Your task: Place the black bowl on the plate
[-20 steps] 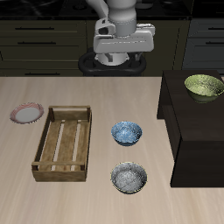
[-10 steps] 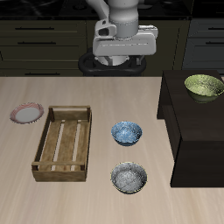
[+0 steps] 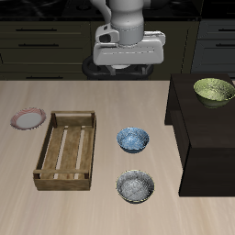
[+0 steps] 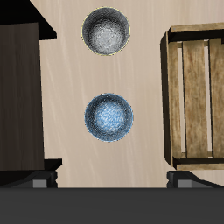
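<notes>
The black bowl, dark outside with a speckled grey inside, sits upright near the table's front edge; it also shows in the wrist view. The plate, with a pinkish-red rim and pale centre, lies on the table beside the far end of the wooden crate and is out of the wrist view. My gripper hangs high above the back of the table, far from both. Its fingertips stand wide apart, open and empty.
A blue patterned bowl sits between the gripper and the black bowl. A wooden slatted crate lies between the bowls and the plate. A dark cabinet on the other side carries a yellow-green bowl.
The gripper has levelled out and shifted slightly over the back of the table. The bowls, plate and crate have not moved.
</notes>
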